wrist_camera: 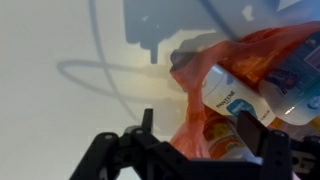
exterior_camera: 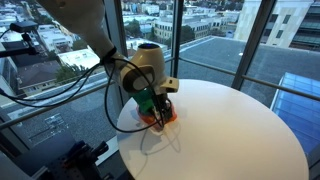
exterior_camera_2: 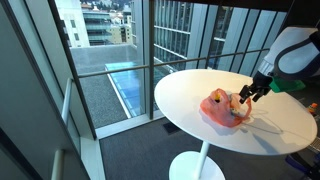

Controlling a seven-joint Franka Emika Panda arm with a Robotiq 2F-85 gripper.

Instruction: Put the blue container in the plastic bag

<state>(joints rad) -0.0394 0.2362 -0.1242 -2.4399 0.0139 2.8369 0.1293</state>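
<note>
The fingers [wrist_camera: 148,128] hover by plastic bag [wrist_camera: 250,50] on round table [exterior_camera_2: 190,95] near windows [exterior_camera_2: 160,40].

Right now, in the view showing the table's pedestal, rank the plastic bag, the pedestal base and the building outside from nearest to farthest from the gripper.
1. plastic bag: on the table, right by the gripper.
2. pedestal base: on the floor under the table.
3. building outside: far off, outdoors.
</note>
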